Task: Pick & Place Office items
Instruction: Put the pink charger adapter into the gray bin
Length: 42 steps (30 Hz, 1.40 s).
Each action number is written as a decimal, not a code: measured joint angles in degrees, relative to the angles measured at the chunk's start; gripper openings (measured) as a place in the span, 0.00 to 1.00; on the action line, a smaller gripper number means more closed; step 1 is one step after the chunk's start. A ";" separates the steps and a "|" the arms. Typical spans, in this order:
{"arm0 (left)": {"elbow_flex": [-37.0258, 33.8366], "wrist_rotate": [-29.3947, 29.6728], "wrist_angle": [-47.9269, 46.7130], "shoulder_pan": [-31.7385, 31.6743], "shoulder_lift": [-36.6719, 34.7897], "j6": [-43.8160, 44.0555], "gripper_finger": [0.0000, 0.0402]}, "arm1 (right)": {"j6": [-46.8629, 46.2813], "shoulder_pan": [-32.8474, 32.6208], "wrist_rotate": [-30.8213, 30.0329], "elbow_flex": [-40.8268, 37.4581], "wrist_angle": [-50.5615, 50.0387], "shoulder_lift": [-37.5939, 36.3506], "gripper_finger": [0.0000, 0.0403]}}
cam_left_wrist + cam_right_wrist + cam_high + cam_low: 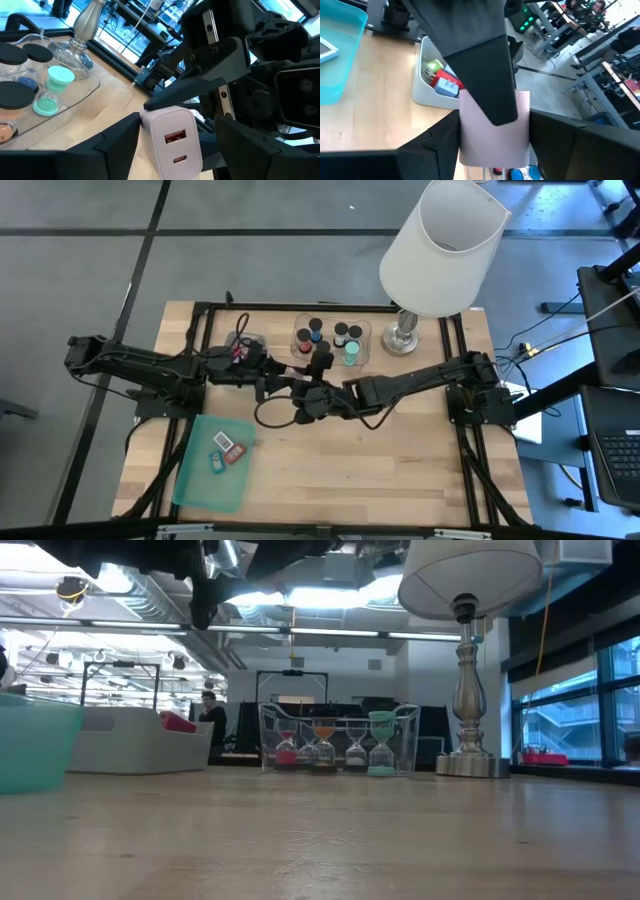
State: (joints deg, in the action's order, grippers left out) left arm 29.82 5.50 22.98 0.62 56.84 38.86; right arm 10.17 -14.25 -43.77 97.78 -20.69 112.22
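Between the two claws, above the middle of the table (400, 470), hangs a small white USB charger (172, 137). The left gripper (172, 150) has its fingers on both sides of the block, and the right gripper (492, 145) seems closed on the same block from the opposite side. The block looks light, stiff and smooth, so it may slip; the flat sides are best to grip.
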 joint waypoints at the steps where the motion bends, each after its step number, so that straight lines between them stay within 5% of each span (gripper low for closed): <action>1: 0.00 0.00 -0.01 0.00 0.00 -0.01 0.63 | 0.11 0.01 -0.32 0.00 0.00 0.02 0.49; 22: 0.02 1.90 -0.79 -0.07 0.00 4.14 0.30 | 4.21 -0.04 -2.47 -0.04 -0.31 0.02 0.51; 35: 0.02 1.59 -0.44 0.02 0.00 3.90 0.30 | 0.96 -0.29 0.02 -0.04 -0.39 -0.16 0.83; 42: 0.02 2.51 -0.46 -1.35 0.00 2.37 0.30 | -7.15 -1.61 3.91 -0.04 -12.01 -5.04 0.88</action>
State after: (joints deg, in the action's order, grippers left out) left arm 29.85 8.01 22.52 -0.73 56.84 41.24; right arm 3.03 -15.86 -39.86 97.73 -32.70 107.18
